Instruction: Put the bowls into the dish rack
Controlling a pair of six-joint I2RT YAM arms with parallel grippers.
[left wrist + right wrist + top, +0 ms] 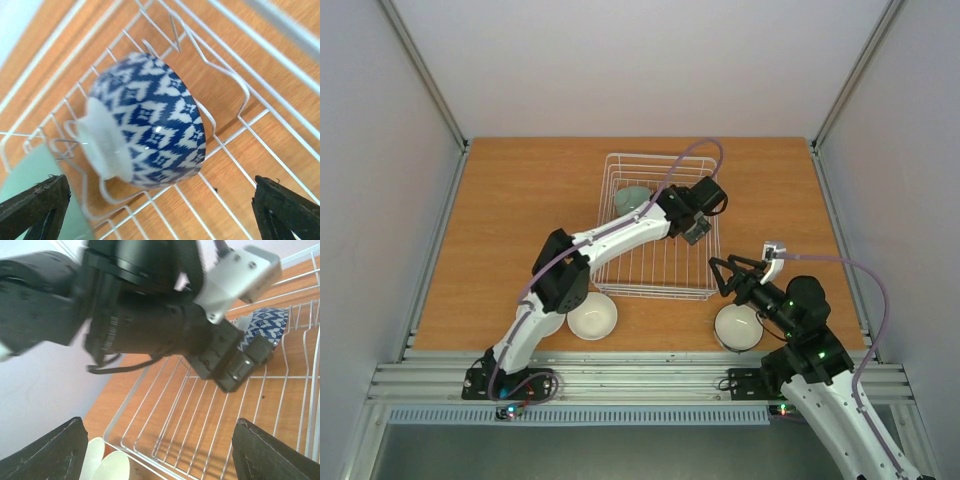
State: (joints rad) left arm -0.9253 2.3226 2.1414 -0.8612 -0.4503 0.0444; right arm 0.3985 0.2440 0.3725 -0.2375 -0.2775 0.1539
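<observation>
The blue bowl point(150, 120) and green bowl point(633, 200) sit in the dish rack point(655, 297) — left gripper point(696, 230) hangs released above. Still unloaded on the tabletop point(520, 200): left white bowl point(592, 316), right white bowl point(738, 326) — right gripper point(722, 277) gapes empty.

A wooden table point(520, 220), orange-brown with a fine grain, fills the middle of the booth. White walls point(640, 60) close it in behind and on both sides, and grey metal struts point(425, 75) slant up from the table's far corners. A grey strip point(438, 250) edges the table's left side. Along its near edge lies a slotted aluminium rail point(640, 378), with a ribbed grey grille point(620, 414) just in front. A tiny dark speck point(215, 189) marks the wood.
</observation>
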